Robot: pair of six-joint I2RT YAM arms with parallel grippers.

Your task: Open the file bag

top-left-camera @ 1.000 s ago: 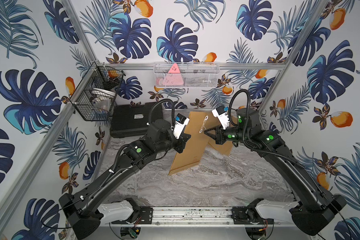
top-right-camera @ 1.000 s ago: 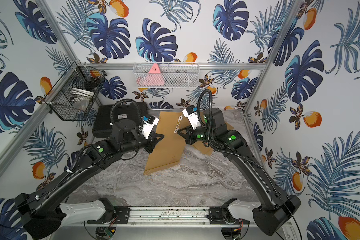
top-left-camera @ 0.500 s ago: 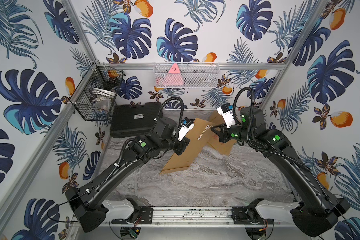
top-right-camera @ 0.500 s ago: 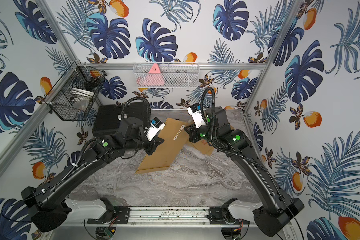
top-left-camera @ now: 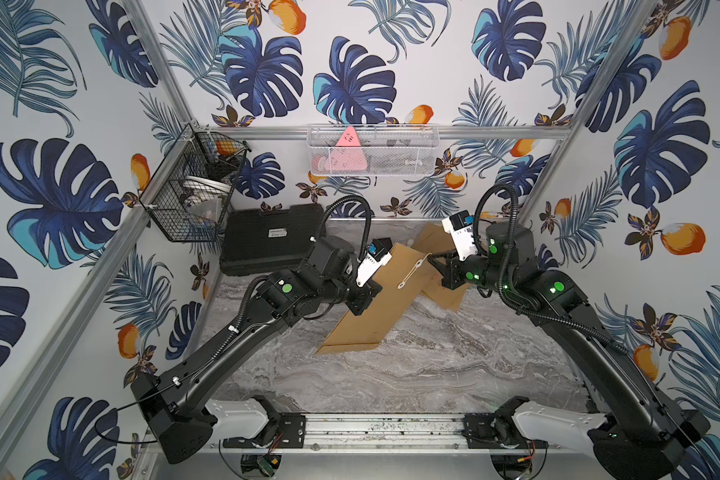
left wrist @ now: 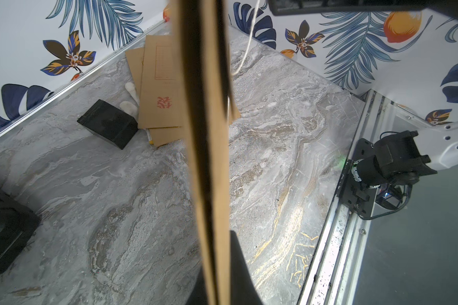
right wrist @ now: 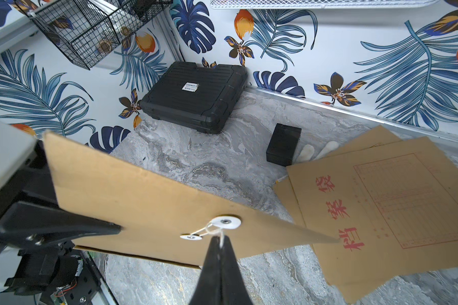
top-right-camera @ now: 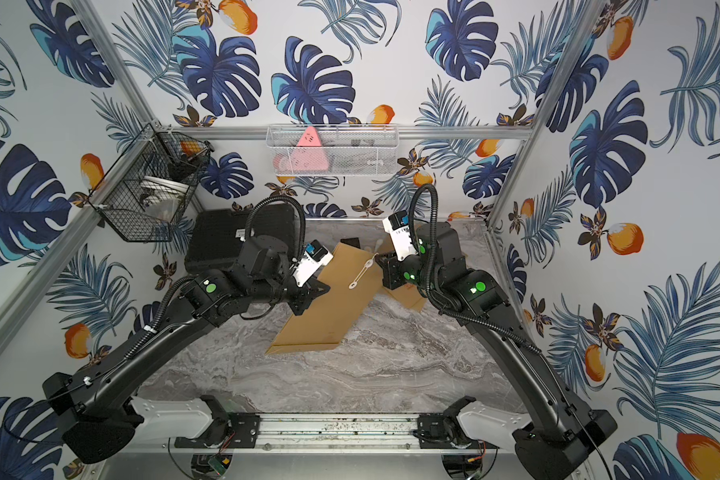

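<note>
Left end effector [top-left-camera: 368,293] is clamped on one long edge of the bag [top-left-camera: 371,324], holding it tilted above the worktop [top-left-camera: 433,374] near the middle. Right end effector [right wrist: 219,241] is pinched shut on the white string [right wrist: 208,230] at the bag's two round washers. Flat at the back right lie spare bags [right wrist: 381,206], just beside a small black box [right wrist: 283,145]. A black case [top-left-camera: 267,241] sits in the back left corner.
</note>
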